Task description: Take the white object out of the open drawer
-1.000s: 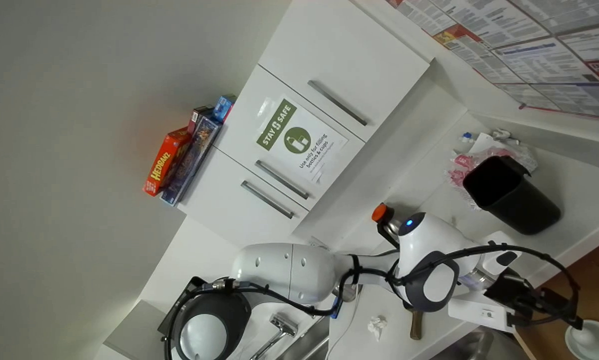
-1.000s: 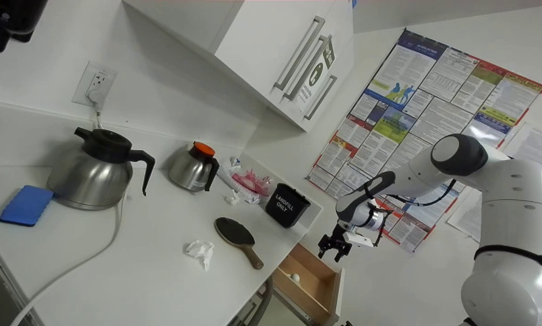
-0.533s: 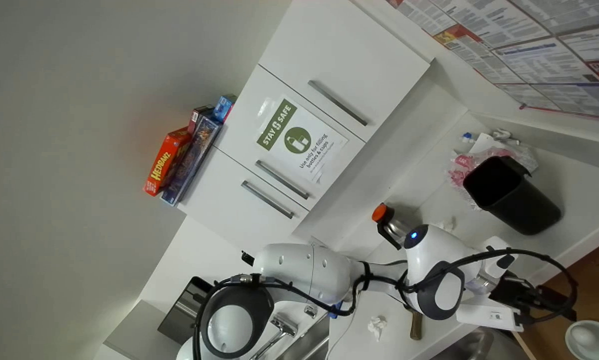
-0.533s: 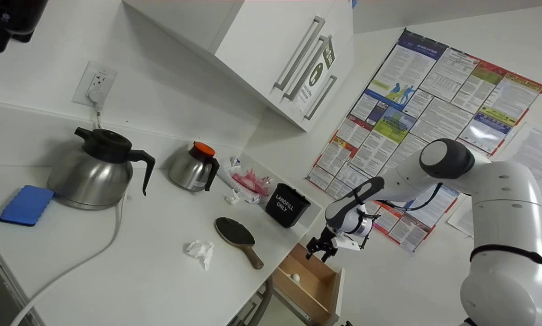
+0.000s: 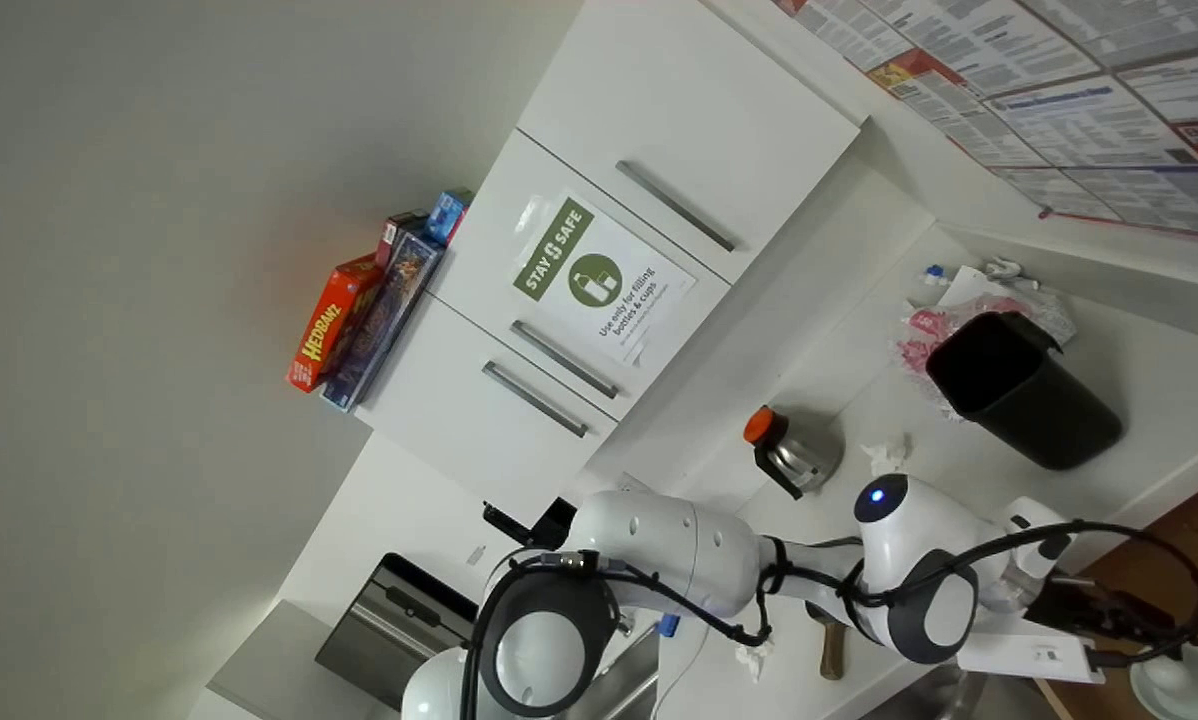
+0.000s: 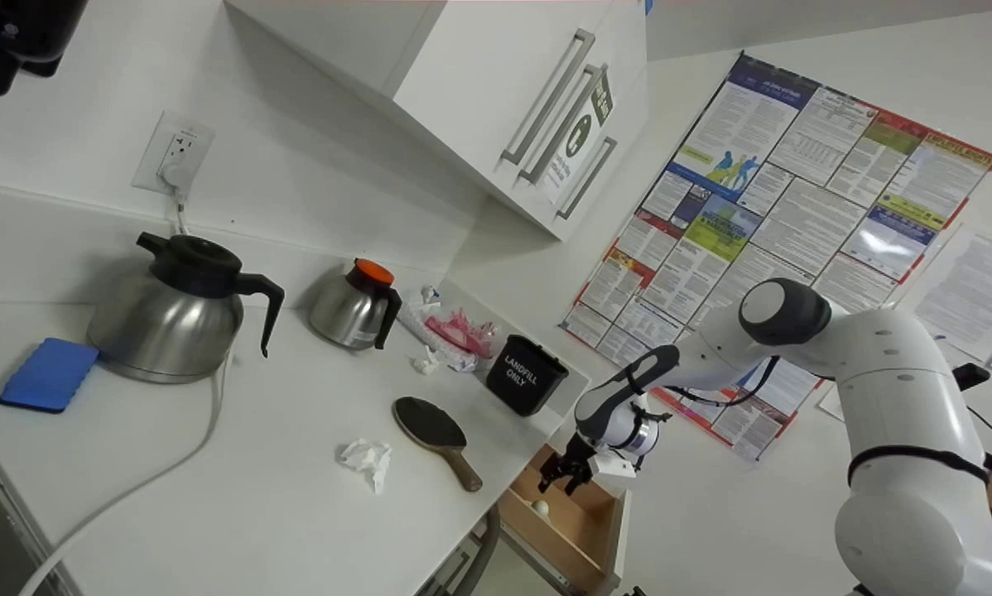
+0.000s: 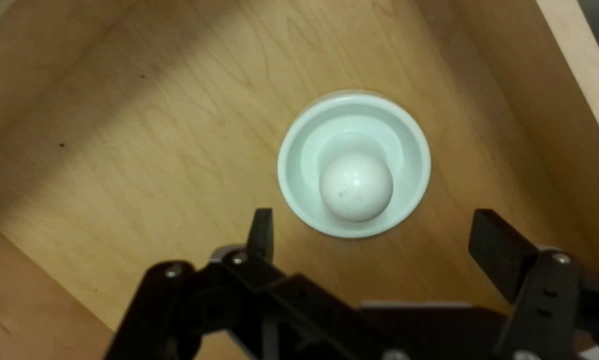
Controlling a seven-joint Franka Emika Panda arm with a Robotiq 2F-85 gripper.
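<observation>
white-walled kitchen corner [image 6: 455, 232], tilted in both exterior views, with a long white counter [image 6: 248, 513] bearing a squat steel carafe with black lid [image 6: 169, 319], a smaller steel carafe with orange lid [image 6: 347, 310], a dark-faced paddle with wooden handle [image 6: 436, 436] and a black plastic bin [image 6: 527, 375] lettered "landfill only". at right in an exterior view, just past the counter's edge, an open drawer of pale wood [image 6: 585, 524].

lying on the drawer floor, apart from the side walls in the wrist view: a glossy white object [image 7: 355, 172], with a round, dish-like base and a ball-shaped knob [image 7: 356, 190] inside the rim. cannot tell whether joined or loose.

over the open drawer, on the end of a white robot arm [image 6: 902, 406]: a black two-fingered gripper [image 7: 372, 232], spread wide at the jaws to the left and right of the object, with nothing held and no contact showing. cannot tell how high above the drawer floor.

judged to be at the lining-up step, ahead of any grasp. probably calls next for going lower, with a small correction toward the far side and slightly left as needed, so as to straddle the knob, then for closing slowly before lifting straight out. if joined, likely best held by the knob; if loose, better taken across the whole base, so as not to leave half behind.
</observation>
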